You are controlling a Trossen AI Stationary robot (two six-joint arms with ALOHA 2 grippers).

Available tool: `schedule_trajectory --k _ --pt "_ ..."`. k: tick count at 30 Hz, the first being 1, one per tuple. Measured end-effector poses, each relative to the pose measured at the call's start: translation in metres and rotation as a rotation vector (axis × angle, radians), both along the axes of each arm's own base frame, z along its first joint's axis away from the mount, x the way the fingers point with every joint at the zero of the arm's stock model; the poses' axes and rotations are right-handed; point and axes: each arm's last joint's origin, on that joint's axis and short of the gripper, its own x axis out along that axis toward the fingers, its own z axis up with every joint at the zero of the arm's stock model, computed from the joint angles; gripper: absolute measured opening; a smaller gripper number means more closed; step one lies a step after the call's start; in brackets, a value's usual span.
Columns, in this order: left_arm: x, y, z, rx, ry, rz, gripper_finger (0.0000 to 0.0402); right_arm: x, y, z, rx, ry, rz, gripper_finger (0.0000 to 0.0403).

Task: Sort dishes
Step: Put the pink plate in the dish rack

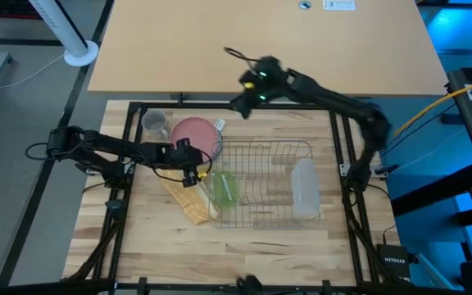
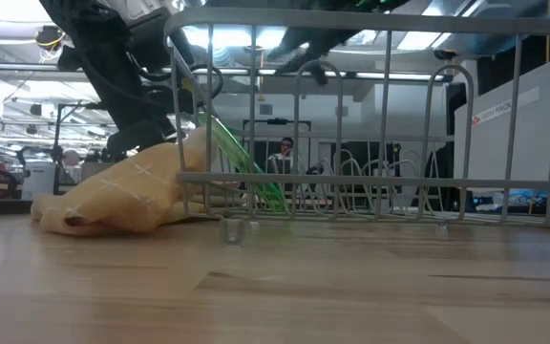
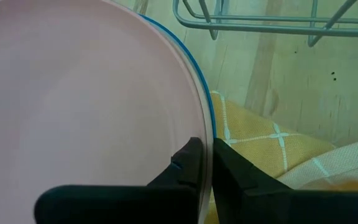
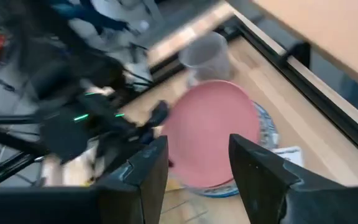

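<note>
- Left gripper (image 3: 205,163) pinches the rim of the pink plate (image 3: 79,99), its fingers nearly together.
- The plate is round, matte pink, lying beside the wire rack (image 1: 265,184), over a blue-rimmed plate (image 3: 194,65).
- Right gripper (image 4: 194,165) hangs spread, empty, above.
- No readable writing on the dishes.

pink plate (image 1: 193,135) flat on a blue-rimmed dish, grey mug (image 1: 154,123) beside, green bowl (image 1: 223,187) (translucent) tilted in rack.

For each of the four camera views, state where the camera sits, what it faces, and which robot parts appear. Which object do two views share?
High: overhead, facing down; both arms, wire rack.
Low: table height, facing level; yellow cloth, rack wires, arm above.
Left wrist: on left arm; left pincer clamps pink plate.
Right wrist: on right arm; open right pincer above that plate, grey mug.
Shared: the pink plate.
</note>
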Motion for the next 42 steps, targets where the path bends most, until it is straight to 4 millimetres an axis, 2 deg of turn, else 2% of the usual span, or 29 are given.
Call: schedule_trajectory --k 3,6,10,13,18,34,42 --pt "0.000 0.000 0.000 0.000 -0.001 0.000 0.0013 0.027 -0.022 -0.017 0.044 0.082 -0.017 0.0175" --pt "0.000 0.000 0.000 0.000 -0.001 0.000 0.0013 0.049 -0.035 -0.034 0.068 0.134 -0.022 0.0175" --pt "0.000 0.000 0.000 0.000 -0.002 0.000 0.0013 0.072 -0.042 -0.058 0.085 0.162 -0.009 0.0175" --pt "0.000 0.000 0.000 0.002 -0.005 -0.003 0.0013 0.081 -0.043 -0.076 0.103 0.187 -0.001 0.0175" --pt "0.001 0.000 0.000 0.007 -0.006 -0.010 0.0013 0.081 -0.044 -0.089 0.124 0.255 -0.018 0.0175" --pt "0.006 -0.004 0.006 0.201 -0.039 -0.002 0.0004 0.070 -0.040 -0.097 0.178 0.396 -0.040 0.0175" --pt "0.010 -0.011 0.010 0.287 -0.070 0.012 0.0003 0.070 -0.039 -0.098 0.182 0.402 -0.039 0.0175"
